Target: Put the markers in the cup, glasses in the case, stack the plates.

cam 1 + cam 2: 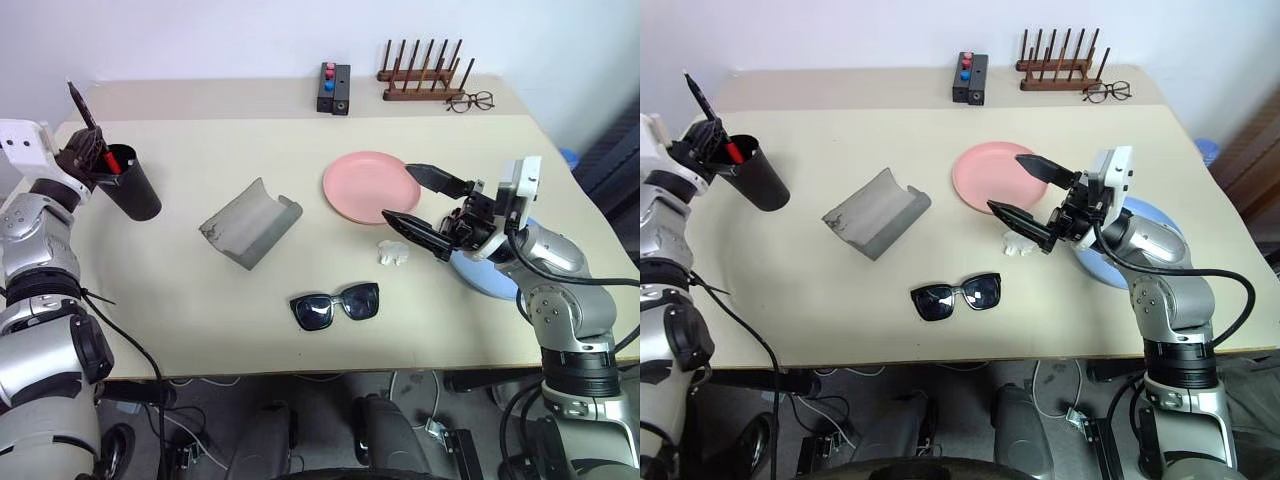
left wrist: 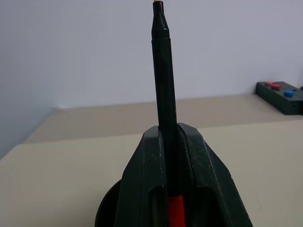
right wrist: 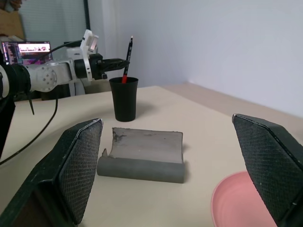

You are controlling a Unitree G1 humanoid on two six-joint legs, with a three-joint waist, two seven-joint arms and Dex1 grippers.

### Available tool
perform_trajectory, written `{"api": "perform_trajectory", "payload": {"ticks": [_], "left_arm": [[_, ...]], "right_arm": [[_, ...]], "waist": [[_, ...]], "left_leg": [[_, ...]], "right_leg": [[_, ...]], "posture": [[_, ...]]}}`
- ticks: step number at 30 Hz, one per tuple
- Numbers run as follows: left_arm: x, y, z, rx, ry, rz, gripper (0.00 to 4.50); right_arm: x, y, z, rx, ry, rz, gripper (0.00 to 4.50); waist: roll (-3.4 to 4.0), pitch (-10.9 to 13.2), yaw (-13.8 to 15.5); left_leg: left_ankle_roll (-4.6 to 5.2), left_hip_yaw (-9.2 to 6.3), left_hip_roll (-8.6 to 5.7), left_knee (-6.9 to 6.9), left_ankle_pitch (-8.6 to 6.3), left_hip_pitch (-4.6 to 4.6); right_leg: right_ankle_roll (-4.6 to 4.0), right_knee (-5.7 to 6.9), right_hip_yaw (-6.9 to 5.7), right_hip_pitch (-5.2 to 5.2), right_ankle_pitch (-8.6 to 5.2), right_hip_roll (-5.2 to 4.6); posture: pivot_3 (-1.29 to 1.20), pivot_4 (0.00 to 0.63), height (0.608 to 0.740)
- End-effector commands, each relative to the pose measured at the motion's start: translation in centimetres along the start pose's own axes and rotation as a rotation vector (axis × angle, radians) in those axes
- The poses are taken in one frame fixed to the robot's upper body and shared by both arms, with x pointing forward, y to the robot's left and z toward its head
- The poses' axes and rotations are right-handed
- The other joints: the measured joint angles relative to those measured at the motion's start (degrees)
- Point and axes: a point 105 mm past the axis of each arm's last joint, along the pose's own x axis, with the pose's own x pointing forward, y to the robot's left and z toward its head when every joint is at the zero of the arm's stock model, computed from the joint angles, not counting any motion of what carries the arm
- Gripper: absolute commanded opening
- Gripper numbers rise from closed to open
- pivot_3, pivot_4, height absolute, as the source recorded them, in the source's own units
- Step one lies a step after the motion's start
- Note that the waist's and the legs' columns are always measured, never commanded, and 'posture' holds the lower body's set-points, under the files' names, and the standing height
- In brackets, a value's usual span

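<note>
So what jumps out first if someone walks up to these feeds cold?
The left hand, at the table's far left, shut on a black marker with a red end, its lower end in the black cup. Next, the right hand, jaws wide open, beside the pink plate. The open grey case and sunglasses lie mid-table.

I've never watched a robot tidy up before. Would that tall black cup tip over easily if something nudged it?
Probably, yes. The cup is tall and narrows toward its base, so its footing looks small. It stands near the table's far left corner, and the left gripper holds a marker in its mouth. A sideways nudge near the rim might topple it; plain plastic likely weighs little.
</note>
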Motion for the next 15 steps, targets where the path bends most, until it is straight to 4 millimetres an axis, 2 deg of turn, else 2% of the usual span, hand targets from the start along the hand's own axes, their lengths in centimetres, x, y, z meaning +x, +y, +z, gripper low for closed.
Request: {"api": "perform_trajectory", "payload": {"ticks": [1,2,4,9,10,13,15], "left_arm": [[0.0,0.6,1.3,0.023,-0.053,0.026,0.02],[0.0,0.6,1.4,0.017,-0.057,0.03,0.85],[0.0,0.6,1.4,0.012,-0.061,0.03,1.62],[0.0,0.3,1.6,0.024,-0.069,0.017,4.15],[0.0,0.4,1.7,0.022,-0.074,0.015,4.44],[0.0,0.1,2.3,0.027,-0.094,-0.009,4.44],[0.2,-0.8,2.6,0.003,-0.105,-0.069,4.44]], "right_arm": [[-0.1,-0.2,1.1,-0.046,-0.022,-0.001,4.5],[-0.1,-0.2,1.1,-0.047,-0.02,0.0,4.5],[-0.1,-0.2,1.0,-0.049,-0.017,0.002,4.5],[0.0,-0.2,1.0,-0.047,-0.017,0.006,4.5],[0.0,-0.2,0.9,-0.047,-0.016,0.007,4.5],[0.0,-0.2,0.9,-0.047,-0.015,0.009,4.5],[0.0,-0.3,0.8,-0.046,-0.016,0.009,4.5]], "waist": [[0.0,0.0,0.03],[0.0,0.0,0.05],[0.0,0.0,0.04],[0.0,0.0,0.03],[0.0,0.0,0.02],[0.0,0.0,0.0],[0.0,0.0,0.01]], "left_leg": [[-0.01,0.0,0.0,0.0,0.0,0.0],[-0.01,0.0,0.0,0.0,0.0,0.0],[0.0,0.0,0.0,0.0,0.0,0.0],[-0.01,0.0,0.0,0.0,0.0,0.0],[-0.01,0.0,0.0,0.0,0.0,0.0],[-0.01,0.0,0.0,0.0,0.0,0.0],[-0.01,-0.01,0.0,0.0,0.01,0.0]], "right_leg": [[0.0,0.0,0.0,0.0,0.0,0.0],[0.0,0.0,0.0,0.0,0.0,-0.01],[0.0,0.0,0.0,0.0,0.0,-0.01],[0.0,0.0,0.0,0.0,0.0,-0.01],[0.0,0.0,0.0,0.0,0.0,-0.01],[0.0,0.0,0.0,0.0,0.0,0.0],[0.0,0.0,0.0,0.0,0.0,0.0]], "posture": [[0.0,0.15,0.74],[0.0,0.15,0.74],[0.0,0.15,0.74],[0.0,0.15,0.74],[0.0,0.15,0.74],[0.0,0.15,0.74],[0.0,0.15,0.74]]}}
